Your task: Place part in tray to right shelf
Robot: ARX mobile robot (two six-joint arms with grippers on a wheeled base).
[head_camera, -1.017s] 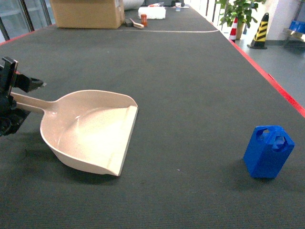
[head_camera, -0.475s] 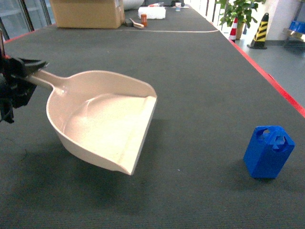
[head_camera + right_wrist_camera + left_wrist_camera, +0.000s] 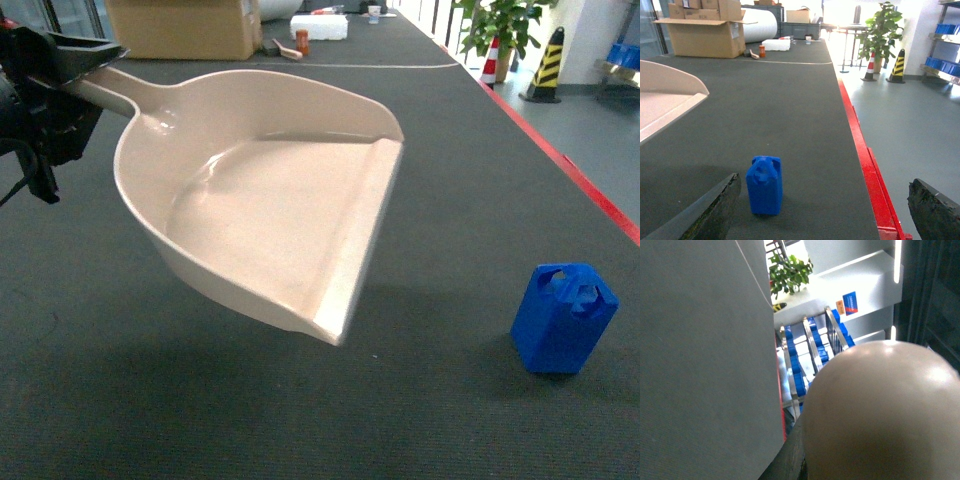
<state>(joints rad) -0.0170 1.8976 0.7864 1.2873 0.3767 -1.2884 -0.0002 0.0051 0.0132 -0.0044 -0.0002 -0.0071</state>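
Here the left gripper point(image 3: 75, 62) clamps the beige plastic dustpan-shaped tray point(image 3: 270, 205) aloft; the right gripper point(image 3: 825, 210) gapes on the near side of the small blue plastic block point(image 3: 764, 185).

The surface point(image 3: 430, 150) is a long dark-grey mat with a red right edge. The blue part point(image 3: 563, 318) stands upright on it near that edge. At the far end sit an open cardboard box point(image 3: 182, 27), a flat white box point(image 3: 319, 27) and a small orange bottle point(image 3: 302, 42).
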